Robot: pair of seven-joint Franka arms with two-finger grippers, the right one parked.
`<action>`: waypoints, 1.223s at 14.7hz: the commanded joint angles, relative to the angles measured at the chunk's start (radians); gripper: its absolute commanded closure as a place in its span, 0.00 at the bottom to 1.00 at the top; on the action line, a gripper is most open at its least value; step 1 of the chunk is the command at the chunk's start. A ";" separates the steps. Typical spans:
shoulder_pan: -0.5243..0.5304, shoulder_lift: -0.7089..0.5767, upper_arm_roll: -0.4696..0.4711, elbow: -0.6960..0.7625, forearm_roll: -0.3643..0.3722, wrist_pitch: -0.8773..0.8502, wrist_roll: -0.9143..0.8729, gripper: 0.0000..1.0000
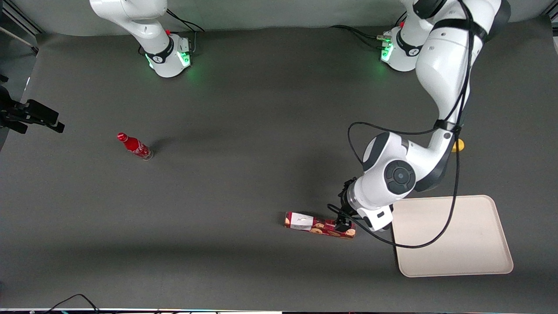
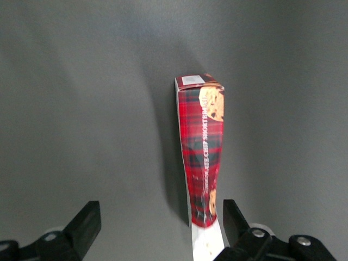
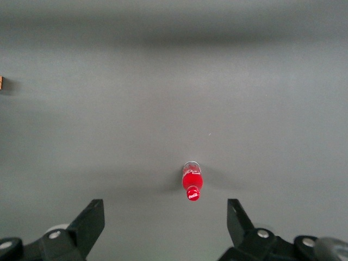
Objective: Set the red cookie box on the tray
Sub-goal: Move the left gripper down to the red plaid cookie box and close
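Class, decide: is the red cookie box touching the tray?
Apart. The front view shows bare table between the red cookie box and the tray; the hand sits over the box's end.

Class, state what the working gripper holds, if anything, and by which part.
Nothing is held. The open gripper hovers well above one end of the box.

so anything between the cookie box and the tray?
Nothing visible. The red cookie box lies on bare table beside the tray, which holds nothing. The gripper sits open over the box's tray-side end.
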 commanded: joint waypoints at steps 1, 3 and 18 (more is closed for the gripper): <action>-0.013 0.066 -0.011 0.023 0.026 0.087 -0.046 0.00; -0.026 0.091 -0.011 0.025 0.050 0.121 -0.063 0.00; -0.040 0.161 -0.012 0.031 0.176 0.218 -0.142 1.00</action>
